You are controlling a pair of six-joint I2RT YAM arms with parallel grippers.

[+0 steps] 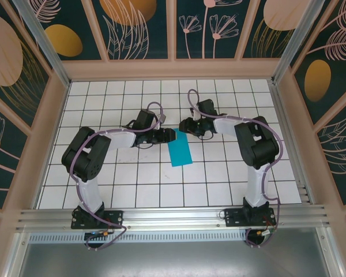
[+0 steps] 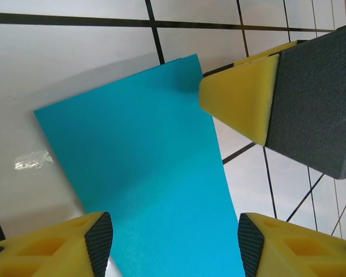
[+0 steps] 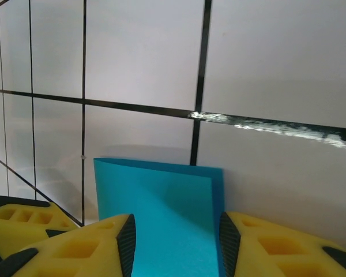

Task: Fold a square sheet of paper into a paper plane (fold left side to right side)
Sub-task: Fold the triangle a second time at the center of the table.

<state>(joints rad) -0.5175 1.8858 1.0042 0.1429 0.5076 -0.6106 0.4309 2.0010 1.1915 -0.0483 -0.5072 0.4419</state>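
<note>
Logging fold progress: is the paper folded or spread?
Folded: the paper is a narrow rectangle, and the right wrist view shows two layered edges.

Gridded white table (image 1: 132, 190), floral walls (image 1: 138, 29)

The top camera looks steeply down from above and behind the arms over the whole tiled bench (image 1: 132, 190), while both wrist cameras look from very near, slanting low, at the same sheet of paper (image 1: 179, 151).
</note>
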